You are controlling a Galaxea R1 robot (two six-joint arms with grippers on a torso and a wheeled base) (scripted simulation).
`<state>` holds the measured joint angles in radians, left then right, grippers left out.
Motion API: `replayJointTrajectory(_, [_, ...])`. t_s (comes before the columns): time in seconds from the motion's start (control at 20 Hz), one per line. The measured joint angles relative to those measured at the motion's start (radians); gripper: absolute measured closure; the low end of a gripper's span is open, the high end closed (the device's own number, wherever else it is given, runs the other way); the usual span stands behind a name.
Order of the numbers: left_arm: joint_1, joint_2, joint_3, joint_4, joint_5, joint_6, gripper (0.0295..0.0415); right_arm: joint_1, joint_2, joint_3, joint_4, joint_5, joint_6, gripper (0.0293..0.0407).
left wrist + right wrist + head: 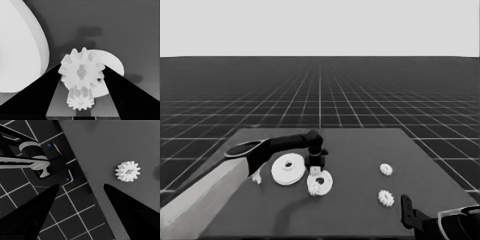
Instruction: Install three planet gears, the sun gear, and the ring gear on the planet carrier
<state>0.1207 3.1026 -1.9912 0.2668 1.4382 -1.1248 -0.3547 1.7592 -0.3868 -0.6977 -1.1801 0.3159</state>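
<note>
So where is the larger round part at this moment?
In the head view the larger round part lies left of the table's middle, just left of the smaller round part, where the left pincer holds a gear.

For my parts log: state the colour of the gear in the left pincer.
White gear, clearest in left wrist view.

Dark table (360, 210) on gridded floor (320, 95)

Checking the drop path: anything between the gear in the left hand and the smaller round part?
Nothing visible. The left hand holds a gear right over the smaller round part, where one gear already sits. The larger round part lies alongside, out of the path.
</note>
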Motion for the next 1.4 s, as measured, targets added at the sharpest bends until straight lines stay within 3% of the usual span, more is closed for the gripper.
replayJointTrajectory(0.1, [0.000,0.000,-0.001,0.000,0.000,0.000,0.0339,0.000,0.000,0.000,0.000,0.000,0.000,0.0315])
replayJointTrajectory(0.2, [0.000,0.000,-0.001,0.000,-0.001,0.000,0.0327,0.000,0.000,0.000,0.000,0.000,0.000,0.0315])
replayJointTrajectory(0.5, [0.000,0.000,-0.001,0.000,-0.001,0.000,0.0326,0.000,0.000,0.000,0.000,0.000,0.000,0.0315])
replayJointTrajectory(0.65, [-0.113,-0.037,0.111,-0.095,0.062,-0.061,0.0326,0.000,0.000,0.000,0.000,0.000,0.000,0.0315])
replayJointTrajectory(1.0, [-0.142,-0.039,0.121,-0.123,0.073,-0.066,0.0326,0.000,0.000,0.000,0.000,0.000,0.000,0.0315])
replayJointTrajectory(1.05, [-0.220,-0.305,0.582,-0.056,-0.263,0.415,0.0302,0.000,0.000,0.000,0.000,0.000,0.000,0.0315])
replayJointTrajectory(1.1, [-0.321,-0.691,0.989,-0.015,-0.469,0.846,0.0297,0.000,0.000,0.000,0.000,0.000,0.000,0.0315])
replayJointTrajectory(1.2, [-0.415,-1.133,1.369,0.023,-0.660,1.258,0.0319,0.000,0.000,0.000,0.000,0.000,0.000,0.0315])
replayJointTrajectory(1.4, [-0.457,-1.324,1.550,0.041,-0.750,1.450,0.0326,0.000,0.000,0.000,0.000,0.000,0.000,0.0315])
